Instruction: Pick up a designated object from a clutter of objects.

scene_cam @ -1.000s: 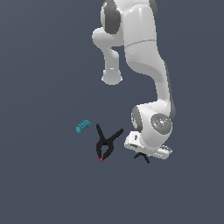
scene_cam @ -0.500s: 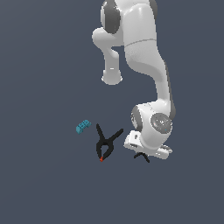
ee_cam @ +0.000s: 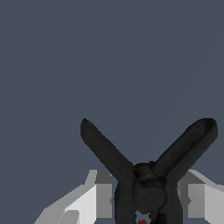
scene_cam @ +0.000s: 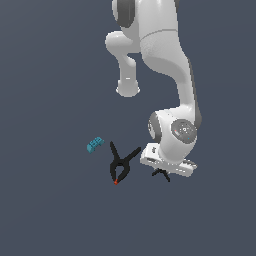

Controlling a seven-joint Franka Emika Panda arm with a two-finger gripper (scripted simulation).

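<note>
The designated object, a small black spring clamp (ee_cam: pixel 148 192), lies with its two handles spread in a V and a tiny red tip at its nose. My gripper (ee_cam: pixel 148 179) straddles its body, and the pale fingers (ee_cam: pixel 101 192) press against both sides, shut on it. In the exterior view the gripper (scene_cam: pixel 161 171) is low over the ground, with the small clamp (scene_cam: pixel 162 175) showing as a dark shape under the white hand. The rest of the clutter lies toward the exterior view's left.
A larger black clamp (scene_cam: pixel 121 164) with a red tip lies just to the exterior view's left of my hand. A blue toy block (scene_cam: pixel 94 144) sits farther left. The arm's white links rise above the hand.
</note>
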